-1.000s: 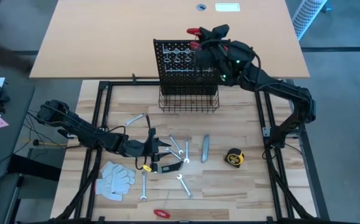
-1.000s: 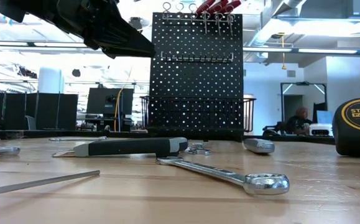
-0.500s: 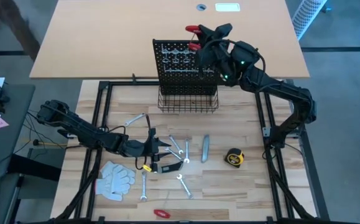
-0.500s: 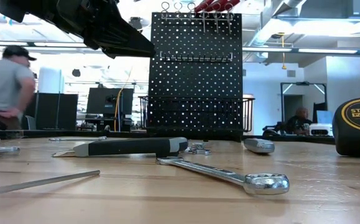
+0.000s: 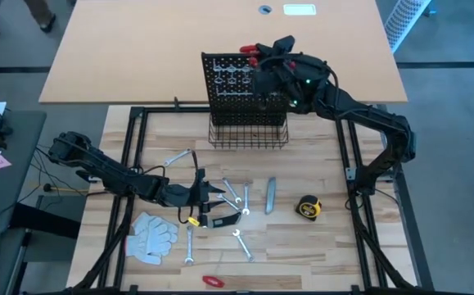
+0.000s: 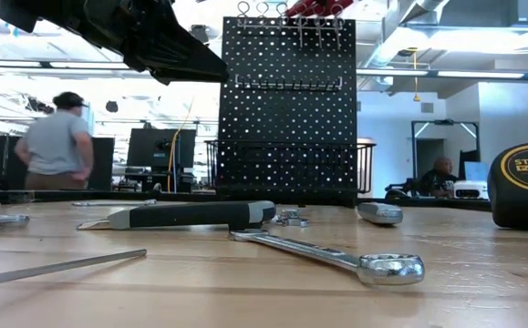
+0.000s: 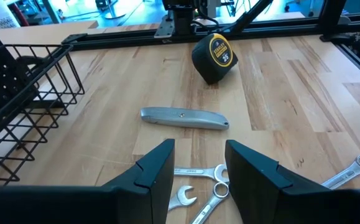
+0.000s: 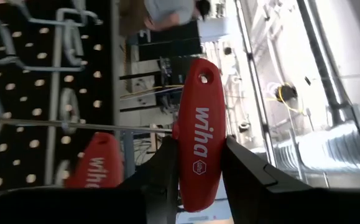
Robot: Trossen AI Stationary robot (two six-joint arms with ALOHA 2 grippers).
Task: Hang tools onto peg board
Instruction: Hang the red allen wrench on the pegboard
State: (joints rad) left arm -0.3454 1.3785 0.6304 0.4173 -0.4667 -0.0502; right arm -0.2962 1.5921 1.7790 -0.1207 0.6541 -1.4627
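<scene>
Your right hand (image 8: 195,155) pinches a glossy red Wiha handle (image 8: 195,134) at the perforated black peg board (image 5: 241,82), counter's 12 o'clock; its working end is hidden; your left hand (image 7: 198,165), spread, hovers near centre over silver wrenches (image 7: 198,186); grey utility knife (image 7: 184,118) beyond.

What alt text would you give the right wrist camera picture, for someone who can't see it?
The right gripper is shut on a red-handled tool marked "wiha", held beside the black peg board and its metal hooks. A second red handle shows next to the board. Behind them is a bright room where part of a person can be seen.
</scene>
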